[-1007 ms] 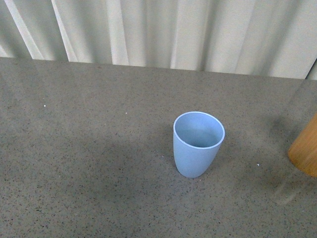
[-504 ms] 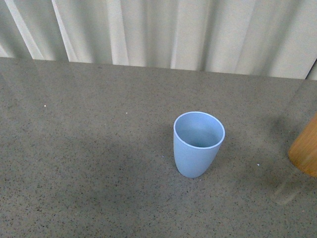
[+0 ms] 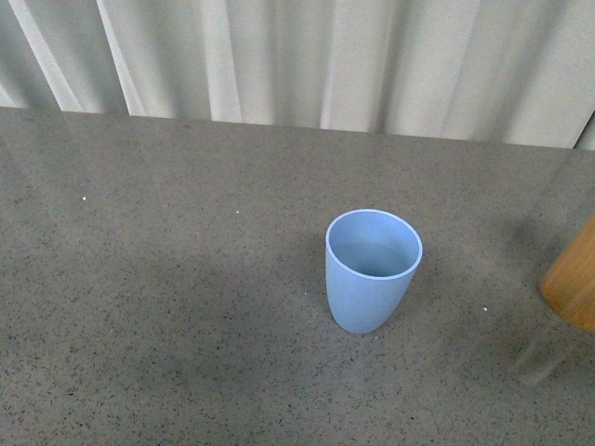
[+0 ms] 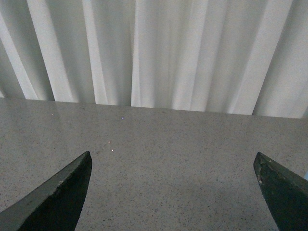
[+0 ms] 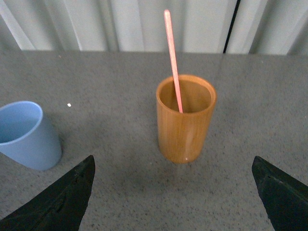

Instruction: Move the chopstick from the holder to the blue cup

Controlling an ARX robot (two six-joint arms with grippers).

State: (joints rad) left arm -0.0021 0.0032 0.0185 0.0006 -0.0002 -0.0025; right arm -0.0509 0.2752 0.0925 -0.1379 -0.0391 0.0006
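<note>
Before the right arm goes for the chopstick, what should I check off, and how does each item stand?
1. Chopstick in holder: ok, it stands tilted with its top sticking out.
2. Blue cup upright with nothing inside: ok.
3. Right jaws open: ok, spread wide and holding nothing.
4. Right jaws around the chopstick: not ok, they are short of the holder.
5. Left jaws out of the way: ok, open and holding nothing.
</note>
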